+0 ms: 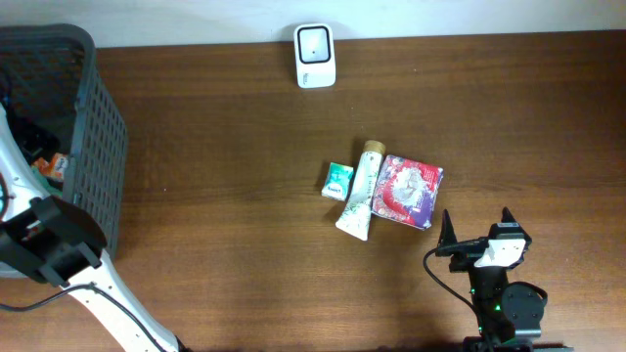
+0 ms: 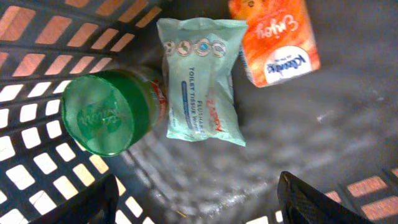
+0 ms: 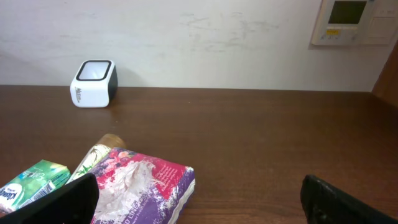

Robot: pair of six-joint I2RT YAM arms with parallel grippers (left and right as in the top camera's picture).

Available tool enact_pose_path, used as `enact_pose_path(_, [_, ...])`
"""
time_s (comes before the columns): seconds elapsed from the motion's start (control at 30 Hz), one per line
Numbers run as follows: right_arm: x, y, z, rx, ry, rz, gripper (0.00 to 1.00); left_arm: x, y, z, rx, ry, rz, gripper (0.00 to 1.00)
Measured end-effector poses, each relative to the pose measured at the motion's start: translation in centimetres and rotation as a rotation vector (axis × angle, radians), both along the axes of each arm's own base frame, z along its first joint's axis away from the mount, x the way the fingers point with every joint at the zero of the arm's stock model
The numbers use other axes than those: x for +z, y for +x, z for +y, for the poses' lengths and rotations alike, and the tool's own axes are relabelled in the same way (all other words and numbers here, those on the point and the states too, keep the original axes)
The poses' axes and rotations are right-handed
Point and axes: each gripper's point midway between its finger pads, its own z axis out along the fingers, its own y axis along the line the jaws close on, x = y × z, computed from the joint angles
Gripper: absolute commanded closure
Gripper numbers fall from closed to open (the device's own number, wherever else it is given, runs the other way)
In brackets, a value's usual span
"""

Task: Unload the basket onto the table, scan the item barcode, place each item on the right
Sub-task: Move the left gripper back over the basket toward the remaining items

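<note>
My left gripper (image 2: 198,190) is down inside the grey basket (image 1: 98,147), open, with only the basket floor between its fingers. Just ahead of it lie a pale green tissue-wipe pack (image 2: 202,81), a green-capped bottle (image 2: 106,112) to its left and an orange tissue box (image 2: 273,37) to its right. The white barcode scanner (image 1: 315,56) stands at the table's far edge, also in the right wrist view as the scanner (image 3: 94,83). My right gripper (image 1: 475,223) rests open near the front right, holding nothing.
A purple and red pack (image 1: 408,190), a cream tube (image 1: 361,191) and a small green box (image 1: 337,181) lie together mid-table, just left of and beyond the right gripper (image 3: 196,193). The basket's slatted walls (image 2: 31,56) close in on the left gripper.
</note>
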Motion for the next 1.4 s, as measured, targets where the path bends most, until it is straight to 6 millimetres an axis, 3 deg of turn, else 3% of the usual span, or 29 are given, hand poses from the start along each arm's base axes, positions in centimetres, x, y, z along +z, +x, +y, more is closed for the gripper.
enact_pose_path(0.1, [0.0,0.0,0.0,0.0,0.001,0.0,0.01,2.1,0.6,-1.4,-0.032,-0.048,-0.088,0.2])
enact_pose_path(0.2, [0.0,0.0,0.0,0.0,0.001,0.0,0.01,7.9,0.5,-3.8,-0.098,-0.046,-0.239,0.27])
enact_pose_path(0.23, [0.0,0.0,0.0,0.0,0.001,0.0,0.01,9.0,0.3,-4.2,-0.108,-0.038,-0.264,0.27])
enact_pose_path(0.33, [0.0,0.0,0.0,0.0,0.001,0.0,0.02,10.9,-2.7,-6.6,-0.123,-0.061,-0.263,0.27])
enact_pose_path(0.5, [0.0,0.0,0.0,0.0,0.0,0.0,0.02,9.0,-7.1,-7.4,-0.02,-0.041,-0.153,0.33])
enact_pose_path(0.57, [0.0,0.0,0.0,0.0,0.001,0.0,0.02,8.4,-8.5,-6.9,0.055,0.005,-0.109,0.55])
enact_pose_path(0.67, [0.0,0.0,0.0,0.0,0.001,0.0,0.01,8.4,-8.8,-6.3,0.082,0.02,-0.109,0.75])
enact_pose_path(0.73, [0.0,0.0,0.0,0.0,0.001,0.0,0.01,8.3,-9.9,-5.7,0.117,0.013,-0.091,1.0])
enact_pose_path(0.87, [0.0,0.0,0.0,0.0,0.001,0.0,0.01,7.6,-12.0,-5.1,0.179,-0.021,-0.052,1.0])
enact_pose_path(1.03, [0.0,0.0,0.0,0.0,0.001,0.0,0.02,4.4,-13.3,-6.9,0.189,-0.134,0.033,1.0])
enact_pose_path(1.13, [0.0,0.0,0.0,0.0,0.001,0.0,0.01,3.6,-13.6,-7.5,0.192,-0.171,0.051,1.0])
enact_pose_path(1.27, [0.0,0.0,0.0,0.0,0.001,0.0,0.01,5.4,-14.1,-8.1,0.188,-0.146,-0.008,1.0])
enact_pose_path(1.4, [0.0,0.0,0.0,0.0,0.001,0.0,0.02,9.2,-15.3,-9.0,0.179,-0.073,-0.131,1.0])
